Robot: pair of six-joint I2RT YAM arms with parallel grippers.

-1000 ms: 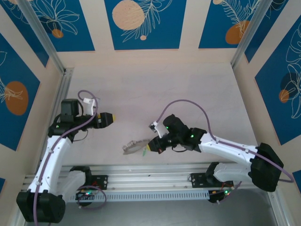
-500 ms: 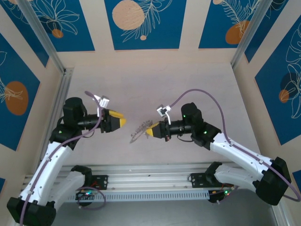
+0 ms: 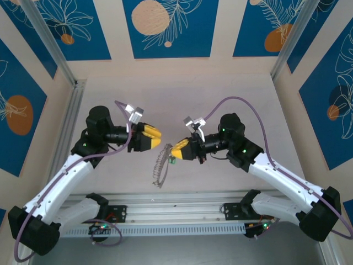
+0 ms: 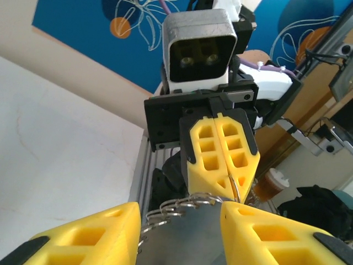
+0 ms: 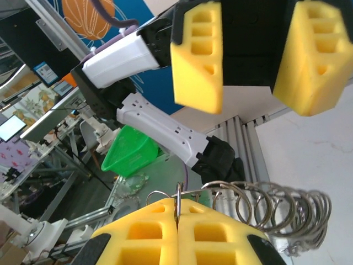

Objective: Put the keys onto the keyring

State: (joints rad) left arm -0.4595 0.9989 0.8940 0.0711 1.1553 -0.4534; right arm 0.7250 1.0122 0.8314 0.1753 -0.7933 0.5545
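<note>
The keyring [image 3: 160,165], a loop fringed with silvery rings, hangs in the air from my right gripper [image 3: 176,152], which is shut on its top wire. The right wrist view has the wire pinched between the right gripper [image 5: 177,221] pads, with the rings [image 5: 276,212] fanning to the right. A tiny green piece, the keys [image 3: 172,161], sits just under the right fingertips; I cannot tell whether it is attached. My left gripper [image 3: 156,135] faces the right one, open. In the left wrist view the keyring [image 4: 187,212] lies between the left gripper's [image 4: 179,232] spread fingers.
The pale table [image 3: 182,99] has walls at the back and both sides. An aluminium rail [image 3: 176,201] runs along the near edge. A green bin [image 5: 129,152] and a cup [image 4: 273,182] stand off the table.
The right gripper lifted the keyring off the table, and it now hangs. Both arms rose and the left moved toward the right. The left jaws have narrowed.
</note>
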